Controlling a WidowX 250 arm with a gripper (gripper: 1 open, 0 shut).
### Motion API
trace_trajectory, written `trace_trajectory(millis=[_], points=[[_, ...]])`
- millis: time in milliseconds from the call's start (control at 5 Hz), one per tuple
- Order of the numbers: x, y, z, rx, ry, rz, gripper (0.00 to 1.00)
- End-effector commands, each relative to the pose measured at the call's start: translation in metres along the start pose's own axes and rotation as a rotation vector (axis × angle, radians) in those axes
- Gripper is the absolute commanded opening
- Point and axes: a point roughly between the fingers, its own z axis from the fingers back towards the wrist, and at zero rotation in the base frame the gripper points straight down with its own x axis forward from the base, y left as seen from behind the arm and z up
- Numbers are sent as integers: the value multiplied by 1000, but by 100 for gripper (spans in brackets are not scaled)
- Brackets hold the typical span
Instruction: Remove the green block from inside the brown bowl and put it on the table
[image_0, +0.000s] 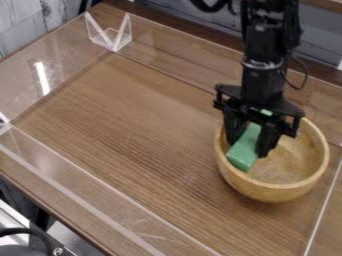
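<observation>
Green block (246, 151) hangs clamped between the black fingers (254, 140), tilted, inside the left part of the wooden bowl (299, 178), which sits on the wood-grain surface (134, 120).

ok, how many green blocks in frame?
1. The green block is clamped in the pincer, hanging inside the left part of the brown bowl. The visible bowl floor shows no others; the arm hides a little.
</observation>
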Motion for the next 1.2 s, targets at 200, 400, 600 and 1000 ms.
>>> trace_trajectory(millis=[200, 400, 600, 1000], points=[[4, 7, 48, -15, -106, 7, 0], [2, 9, 52, -17, -119, 10, 0], [-1, 10, 58, -11, -139, 14, 0], [-8, 15, 65, -6, -162, 12, 0]])
